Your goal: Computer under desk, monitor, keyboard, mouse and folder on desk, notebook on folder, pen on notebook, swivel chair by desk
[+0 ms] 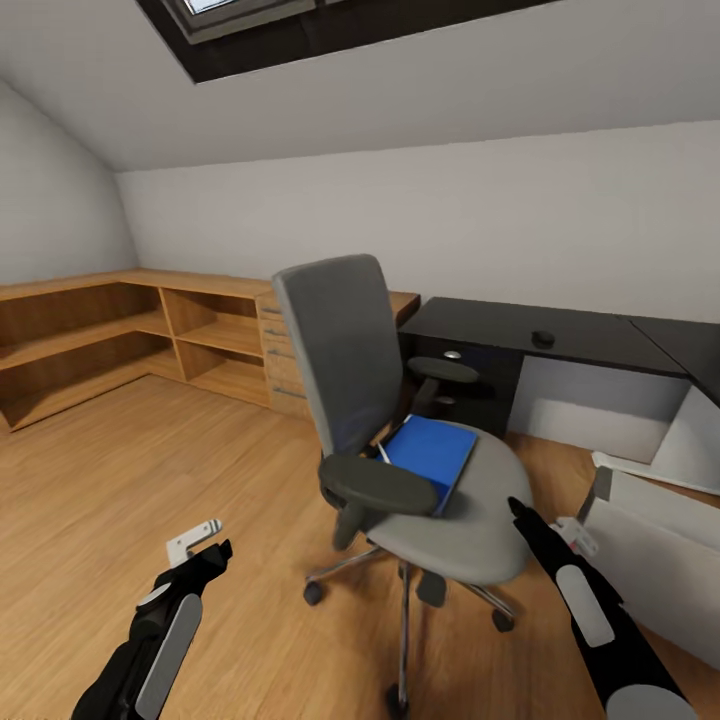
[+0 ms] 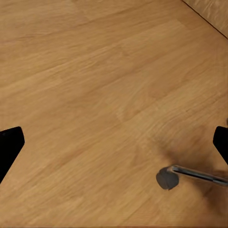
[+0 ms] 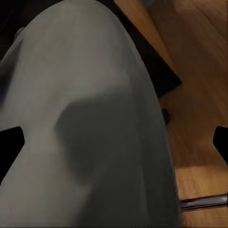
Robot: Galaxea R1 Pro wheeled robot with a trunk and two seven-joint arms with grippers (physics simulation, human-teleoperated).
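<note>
The swivel chair (image 1: 400,440) stands on the wood floor (image 1: 150,480) in front of me, its front turned partly toward me, apart from the counter (image 1: 540,335) behind it. The folder (image 1: 432,455) lies flat on the seat, its near corner hidden behind the chair's armrest (image 1: 378,485). I cannot make out a notebook or pen on it. On the counter, nearer its front edge, sits a small dark rounded lump that I take for the mouse (image 1: 543,339), too small to be sure. The counter's right end is cut off by the picture's edge, and pale panels (image 1: 650,520) lean in front of it at the right.

My right fingers (image 1: 519,508) hang just beside the front edge of the seat; in the right wrist view the grey seat cushion (image 3: 95,123) is close under them and the two tips sit far apart at the picture's sides, so they are spread and hold nothing. My left fingers (image 1: 205,540) hover over bare floor, also spread wide, with one chair castor (image 2: 166,178) and its metal leg below them in the left wrist view.
</note>
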